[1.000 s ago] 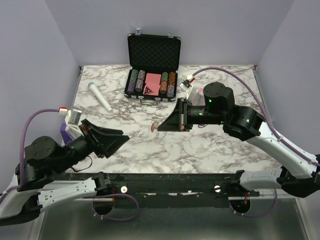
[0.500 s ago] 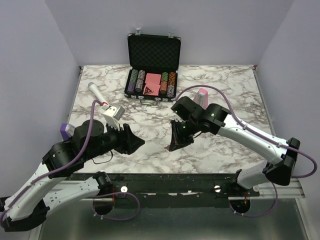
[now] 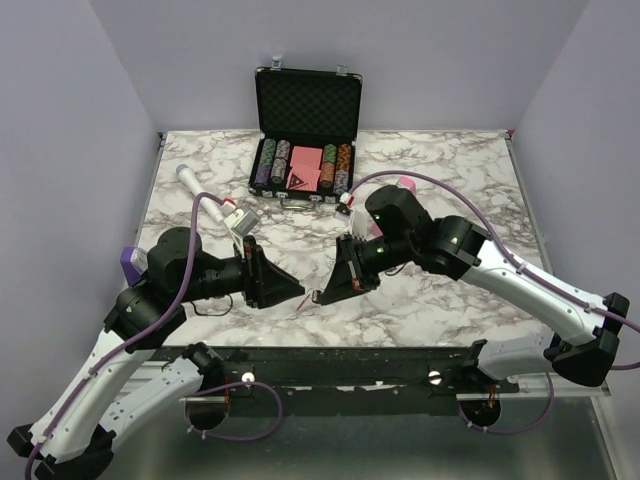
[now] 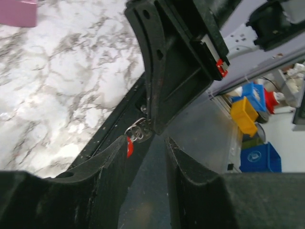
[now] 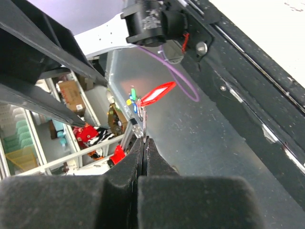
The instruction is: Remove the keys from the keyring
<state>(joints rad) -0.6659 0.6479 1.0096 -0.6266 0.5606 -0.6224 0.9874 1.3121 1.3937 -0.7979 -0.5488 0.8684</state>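
The keyring (image 5: 155, 94), a red oval loop, is held in the air between the two grippers. It is over the table (image 3: 450, 170) and off its surface. The keys (image 5: 143, 130), a small silver-grey metal piece, are joined to it.

Gripper states:
- Right gripper (image 5: 144, 142): closed, with the fingers pressed together on the keys. In the right wrist view the metal shows edge-on just at the fingertips. The red loop lies beyond it, clear of the fingers.
- Left gripper (image 4: 145, 143): open, with a clear gap between its fingers (image 4: 107, 160), and it grips nothing. In the left wrist view the red loop sits at the tip of one finger and is partly hidden by it. Whether they touch cannot be told.

Progress, as judged from these views:
- Done: the assembly is off the table and secured at its metal end. The left gripper stands at the red end.
- Left: a grip on the keyring by the left gripper, then the separation itself. The metal and the red loop show as attached, so no key is judged to be off yet.

How the metal links to the loop is too small to make out.
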